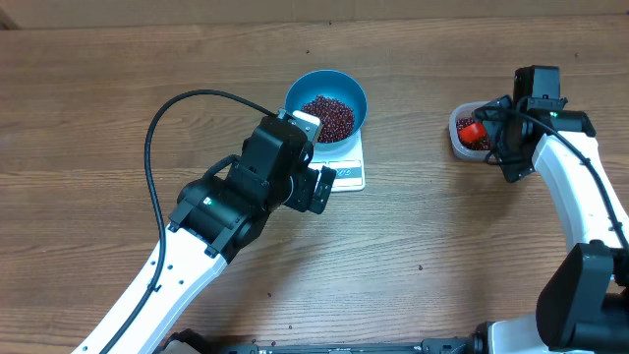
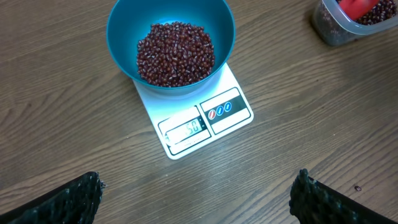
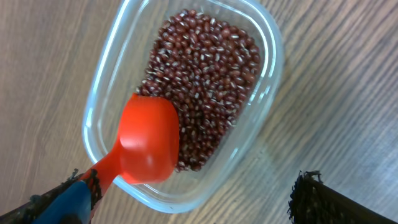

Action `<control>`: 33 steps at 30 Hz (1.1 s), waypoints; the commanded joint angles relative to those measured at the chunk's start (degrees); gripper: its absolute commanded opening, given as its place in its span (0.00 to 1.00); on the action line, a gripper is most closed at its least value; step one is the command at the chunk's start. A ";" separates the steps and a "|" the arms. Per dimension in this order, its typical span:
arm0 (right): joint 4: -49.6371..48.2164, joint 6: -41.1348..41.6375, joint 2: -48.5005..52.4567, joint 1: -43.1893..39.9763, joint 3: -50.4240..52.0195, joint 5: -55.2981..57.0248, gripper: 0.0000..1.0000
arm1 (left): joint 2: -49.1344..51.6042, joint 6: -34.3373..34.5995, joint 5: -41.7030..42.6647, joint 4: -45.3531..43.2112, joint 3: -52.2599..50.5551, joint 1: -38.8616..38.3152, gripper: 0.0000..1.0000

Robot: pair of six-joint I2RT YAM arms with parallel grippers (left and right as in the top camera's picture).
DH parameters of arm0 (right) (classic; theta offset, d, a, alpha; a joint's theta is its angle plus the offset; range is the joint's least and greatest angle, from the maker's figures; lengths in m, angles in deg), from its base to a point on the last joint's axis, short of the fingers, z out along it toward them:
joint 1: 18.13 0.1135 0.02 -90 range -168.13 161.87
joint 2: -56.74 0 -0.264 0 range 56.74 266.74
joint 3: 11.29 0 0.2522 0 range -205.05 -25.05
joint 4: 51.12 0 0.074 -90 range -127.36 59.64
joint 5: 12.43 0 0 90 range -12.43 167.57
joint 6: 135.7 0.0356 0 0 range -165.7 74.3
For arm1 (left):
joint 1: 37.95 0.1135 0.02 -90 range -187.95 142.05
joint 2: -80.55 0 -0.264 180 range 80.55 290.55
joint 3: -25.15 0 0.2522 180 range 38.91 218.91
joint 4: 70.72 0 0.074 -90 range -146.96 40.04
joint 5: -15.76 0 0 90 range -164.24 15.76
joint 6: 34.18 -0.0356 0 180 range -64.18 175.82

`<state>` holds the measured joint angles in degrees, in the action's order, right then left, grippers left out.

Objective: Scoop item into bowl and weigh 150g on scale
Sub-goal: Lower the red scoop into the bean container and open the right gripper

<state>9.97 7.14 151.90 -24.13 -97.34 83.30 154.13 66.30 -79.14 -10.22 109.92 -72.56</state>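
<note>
Beans (image 2: 175, 53) sit in the blue bowl (image 2: 124, 25) on the scale (image 2: 230, 109).
Left gripper (image 2: 198, 180) and right gripper (image 3: 196, 180) both gape empty (orange scoop (image 3: 146, 140) lies in the clear container (image 3: 99, 106) below the right).

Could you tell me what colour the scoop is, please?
The scoop is bright orange-red, clearest in the right wrist view.

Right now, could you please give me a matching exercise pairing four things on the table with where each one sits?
Things:
1 bowl
2 scoop
3 scale
4 clear container

Places:
A in the clear container, on beans
B on the scale
C on the table, apart from the scale
D under the bowl

Pairs: 1-B; 2-A; 3-D; 4-C
</note>
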 commanded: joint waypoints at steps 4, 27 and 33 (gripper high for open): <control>1.79 -0.83 0.17 -0.13 -0.09 0.17 1.00 | 0.31 -0.20 0.46 -0.22 0.09 0.09 1.00; 11.76 -0.83 0.17 -0.13 -0.09 6.25 1.00 | 0.31 -0.20 0.46 -0.22 0.09 0.09 0.99; 5.77 -12.07 0.17 -0.11 -0.09 3.74 1.00 | 0.31 -0.20 0.46 -0.22 0.09 0.09 1.00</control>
<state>17.71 3.73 151.90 -24.13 -97.34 88.29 154.13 66.30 -79.16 -10.24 109.92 -72.56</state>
